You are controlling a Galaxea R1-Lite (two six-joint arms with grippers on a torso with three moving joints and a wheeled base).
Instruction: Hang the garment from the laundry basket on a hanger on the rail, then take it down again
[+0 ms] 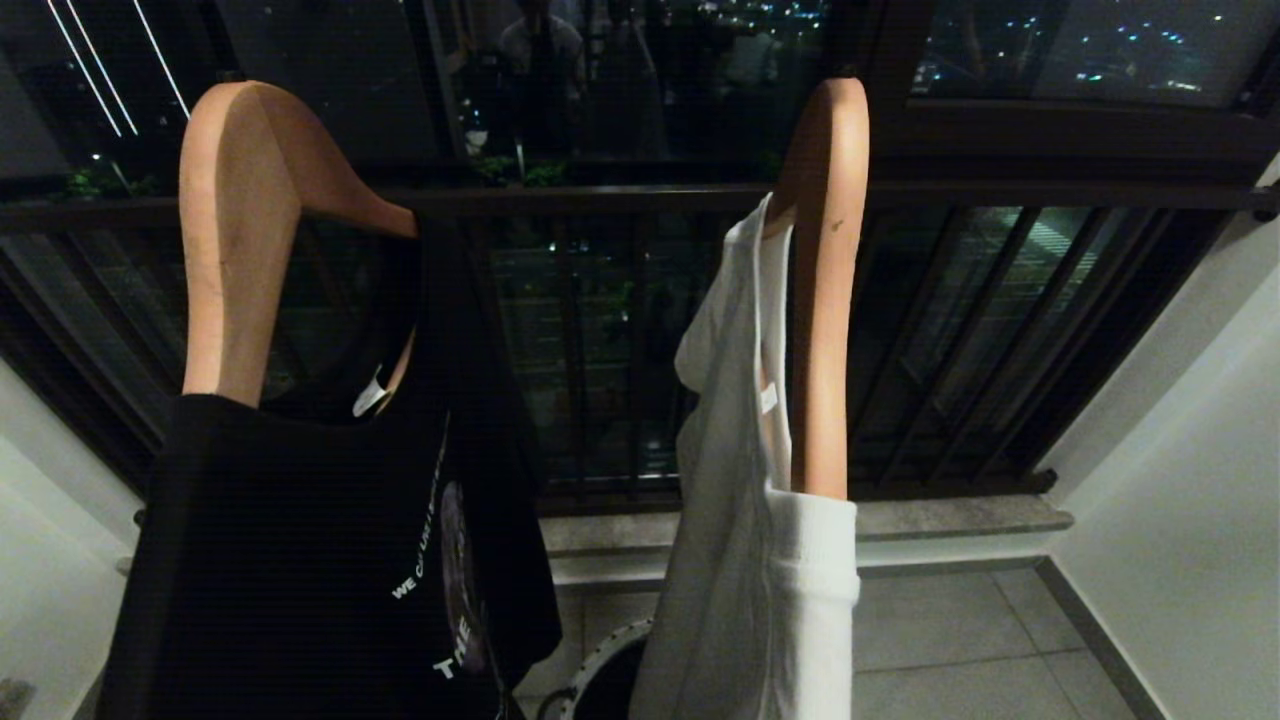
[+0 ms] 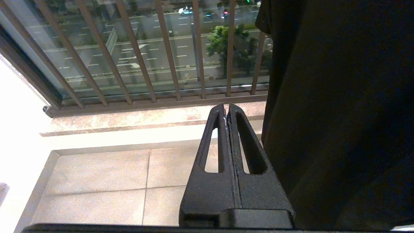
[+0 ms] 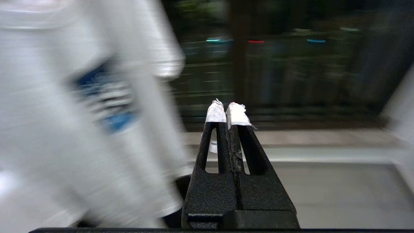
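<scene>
Nearest in the head view, two garments are seen hanging on wooden hangers. A black T-shirt [image 1: 320, 560] with white lettering is carried on the left wooden hanger [image 1: 240, 240], whose bare shoulder is exposed above the fabric. A white garment [image 1: 750, 520] is draped on the right wooden hanger [image 1: 825, 290], seen nearly edge-on, with one end of the hanger tucked into the neck opening. The rail is not caught in any view. Low between the two garments, a short arc of the laundry basket [image 1: 600, 650] rim is visible on the tiled floor [image 1: 950, 630], close under the hem of the white garment; its contents cannot be made out. Neither arm is seen in the head view. In the left wrist view the left gripper [image 2: 226, 108] is seen with jaws pressed together, nothing between them, held just beside the black T-shirt [image 2: 339, 113] and above the floor tiles. In the right wrist view the right gripper [image 3: 228, 110] is likewise closed tip to tip, empty, with pale tape wrapped on the fingertips [image 3: 237, 115]; the white garment [image 3: 81, 129], with a blue print, is blurred beside it, apart from the tips. Further back, a stone sill [image 1: 960, 520] is run along the wall foot, with the dark window-guard bars [image 1: 600, 350] and night-lit window behind.
</scene>
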